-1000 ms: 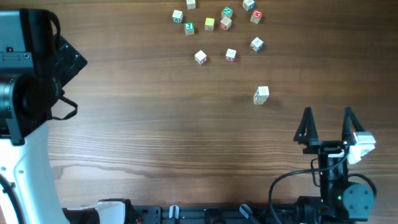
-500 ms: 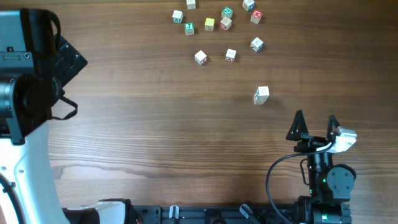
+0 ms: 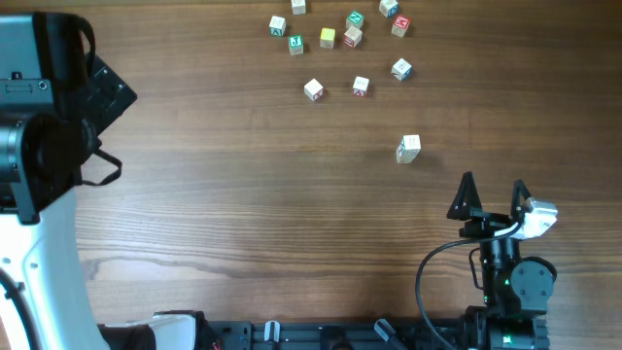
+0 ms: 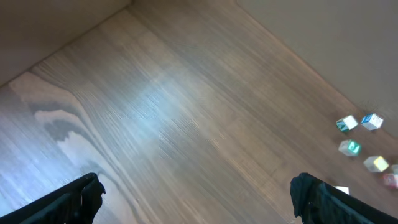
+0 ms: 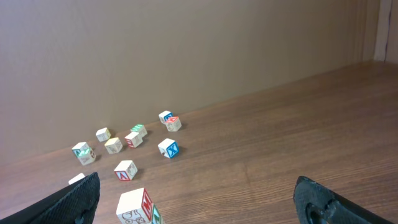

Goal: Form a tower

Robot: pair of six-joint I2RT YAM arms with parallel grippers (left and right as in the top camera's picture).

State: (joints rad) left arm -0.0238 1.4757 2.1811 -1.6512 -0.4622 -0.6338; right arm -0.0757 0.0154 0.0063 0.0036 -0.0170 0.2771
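- Your right gripper (image 3: 493,192) has drawn back from the tower (image 3: 408,148), fingers apart, empty.
- Left gripper (image 4: 196,190): fingers apart, idle.
- Tower stands short; loose cubes (image 3: 313,89) remain.

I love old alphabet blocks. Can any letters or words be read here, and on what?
"X", probably, in blue: on the blue-marked cube.
"A", probably, in red: on the red-marked cube before it.
The tower and the other cubes: marks too small or blurred.
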